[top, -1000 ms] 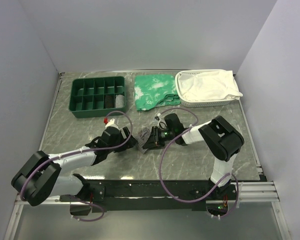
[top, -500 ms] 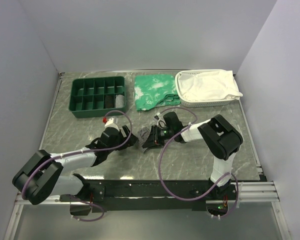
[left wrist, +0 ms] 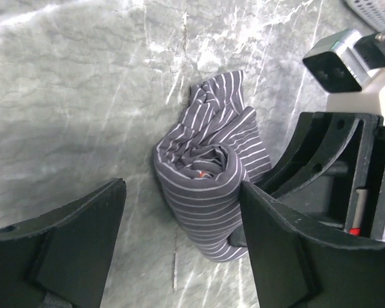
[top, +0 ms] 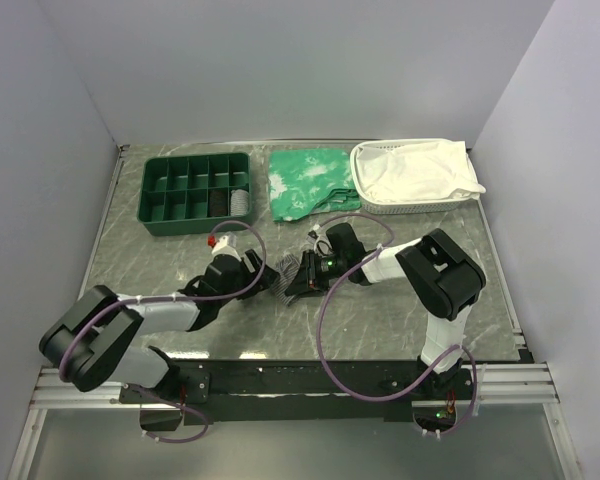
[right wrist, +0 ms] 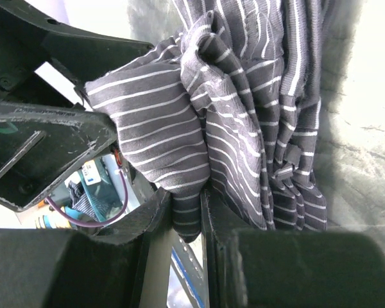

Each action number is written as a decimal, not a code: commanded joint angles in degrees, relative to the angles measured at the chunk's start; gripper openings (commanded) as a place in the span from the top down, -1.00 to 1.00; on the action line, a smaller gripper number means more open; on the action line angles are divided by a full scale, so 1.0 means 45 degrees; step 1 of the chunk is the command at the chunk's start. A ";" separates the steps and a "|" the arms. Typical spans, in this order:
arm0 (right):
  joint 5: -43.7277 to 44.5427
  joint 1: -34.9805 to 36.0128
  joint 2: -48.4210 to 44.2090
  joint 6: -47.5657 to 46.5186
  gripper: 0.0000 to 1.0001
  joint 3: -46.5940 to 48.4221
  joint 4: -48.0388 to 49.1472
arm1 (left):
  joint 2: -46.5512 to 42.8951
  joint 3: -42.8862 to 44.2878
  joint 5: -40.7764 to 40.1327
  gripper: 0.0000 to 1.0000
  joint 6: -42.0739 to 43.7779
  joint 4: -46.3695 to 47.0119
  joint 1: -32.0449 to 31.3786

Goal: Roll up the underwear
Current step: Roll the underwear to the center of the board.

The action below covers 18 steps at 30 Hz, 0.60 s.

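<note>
The underwear (left wrist: 208, 173) is a grey pinstriped bundle, partly rolled, lying on the marble table between the two grippers; it shows small in the top view (top: 289, 268). A bit of orange-red tag peeks from the roll's middle. My right gripper (right wrist: 186, 208) is shut on a fold of the underwear (right wrist: 179, 147) and sits at its right side (top: 302, 278). My left gripper (left wrist: 183, 247) is open and straddles the near end of the roll; its right finger (left wrist: 289, 250) touches the cloth, its left finger (left wrist: 70, 237) stands apart. In the top view the left gripper (top: 267, 277) is just left of the bundle.
A green divided tray (top: 196, 191) stands at the back left, with rolled items in two cells. A green white-patterned cloth (top: 310, 180) lies at the back middle. A white basket (top: 417, 206) with white cloth is at the back right.
The left arm has reached a little further toward the underwear. The right gripper and the bundle have stayed in place, still clamped.
</note>
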 commanded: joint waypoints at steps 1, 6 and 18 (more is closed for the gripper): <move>0.0638 -0.0061 0.0206 -0.0394 0.78 0.0139 -0.0636 | 0.0692 -0.0276 0.0144 -0.51 -0.0643 0.1136 0.0002; 0.0288 -0.0080 0.0148 -0.0316 0.73 0.0041 -0.0344 | 0.1279 0.0035 -0.0052 -0.36 -0.0722 0.1138 -0.0017; 0.0051 -0.0080 -0.0943 -0.0549 0.27 -0.0076 -0.0010 | 0.2394 0.0329 -0.0013 0.18 -0.0585 0.0531 -0.0251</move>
